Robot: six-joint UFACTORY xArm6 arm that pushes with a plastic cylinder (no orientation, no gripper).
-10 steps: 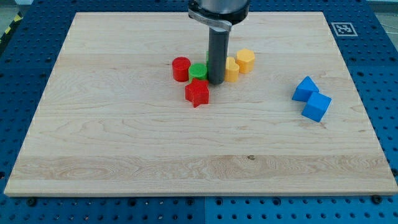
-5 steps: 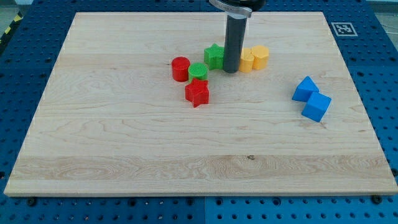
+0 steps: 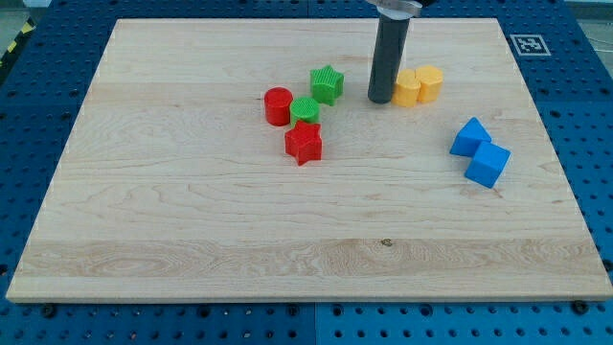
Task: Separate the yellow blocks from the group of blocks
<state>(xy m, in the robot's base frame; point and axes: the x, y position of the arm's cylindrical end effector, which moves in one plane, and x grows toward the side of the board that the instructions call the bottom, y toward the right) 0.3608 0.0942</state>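
A square marker (image 3: 528,43) sat upper right, unreadable; my tip (image 3: 381,100), a bare rod holding nothing, touched the left yellow block (image 3: 407,88)

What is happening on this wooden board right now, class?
A robot arm's dark rod is pushing two yellow blocks toward the view's right, away from a cluster of blocks. My tip sits just left of the yellow pair, touching or nearly touching it. Left behind are a green star, a green cylinder, a red cylinder and a red star. A clear gap now separates the yellow pair from them. Two blue blocks sit apart at the right.
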